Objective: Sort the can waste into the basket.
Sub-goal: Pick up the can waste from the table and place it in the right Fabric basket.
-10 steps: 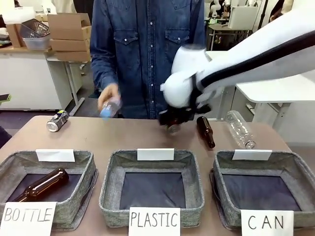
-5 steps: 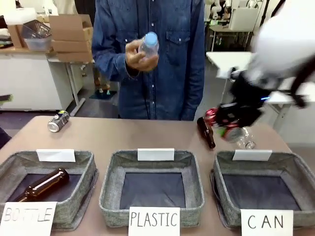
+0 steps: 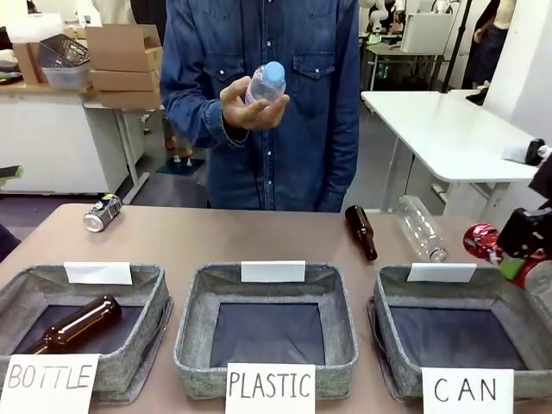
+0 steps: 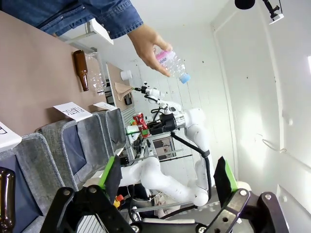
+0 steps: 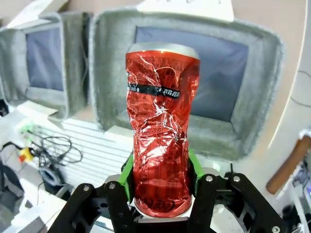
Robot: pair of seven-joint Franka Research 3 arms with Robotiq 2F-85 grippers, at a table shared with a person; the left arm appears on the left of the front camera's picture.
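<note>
The right gripper (image 5: 161,177) is clamped on the crumpled red can (image 3: 479,240), green pads squeezing its lower half, and holds it in the air above the far right corner of the CAN basket (image 3: 392,297). The silver can (image 3: 101,212) lies on the table (image 3: 216,237), well apart to the left. The left gripper (image 4: 167,177) is spread wide and empty.
</note>
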